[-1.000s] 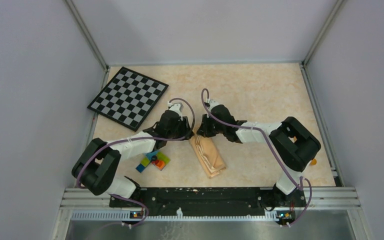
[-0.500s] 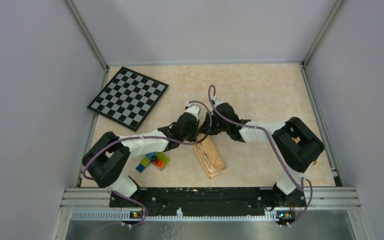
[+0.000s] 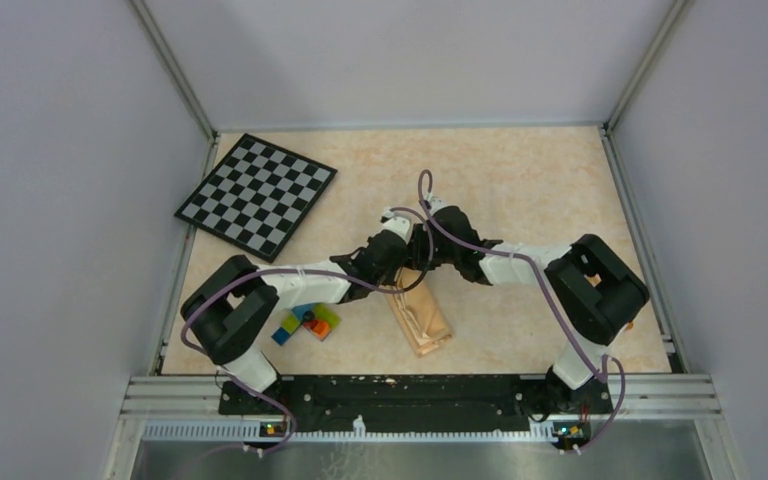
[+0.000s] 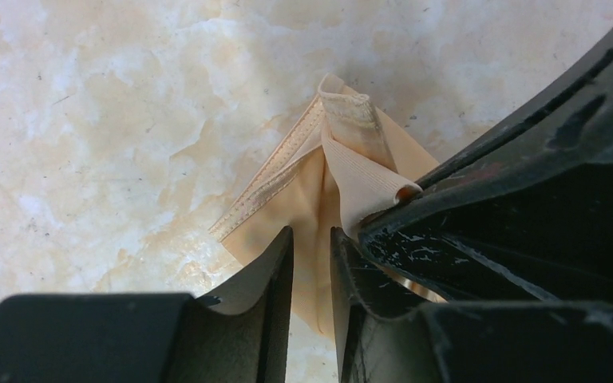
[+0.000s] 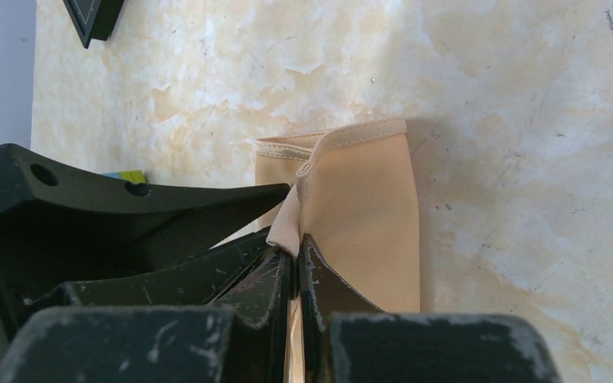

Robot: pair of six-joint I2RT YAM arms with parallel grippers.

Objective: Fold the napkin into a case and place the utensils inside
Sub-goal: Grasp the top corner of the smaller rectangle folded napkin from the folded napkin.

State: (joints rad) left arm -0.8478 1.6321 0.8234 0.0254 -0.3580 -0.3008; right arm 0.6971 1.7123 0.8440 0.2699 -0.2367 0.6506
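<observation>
The peach-orange napkin point(image 3: 422, 318) lies folded into a narrow strip near the middle of the bench point(image 3: 520, 180). It runs from the centre toward the near edge and slants slightly to the right. Both arms reach in over its far end, and their wrists almost meet there. The right claw point(image 5: 296, 259) is clamped on a raised fold of the napkin's upper layer, so the cloth peaks between its 2 fingers and the stitched hem at the strip's end rises with it. The left claw point(image 4: 311, 263) stands just beside it over the same end, with its 2 fingers only a narrow slit apart. Cloth shows in that slit, but I cannot tell whether the fingers are pinching it or merely straddling it. In the left wrist view the lifted layer opens like a small tent, and its hemmed edges spread down toward the bench. A black-and-white checkerboard point(image 3: 257, 193) lies toward the far left corner, well apart from the napkin. A cluster of coloured toy bricks point(image 3: 306, 322) sits to the left of the strip, nearer the near edge and under the left forearm.
</observation>
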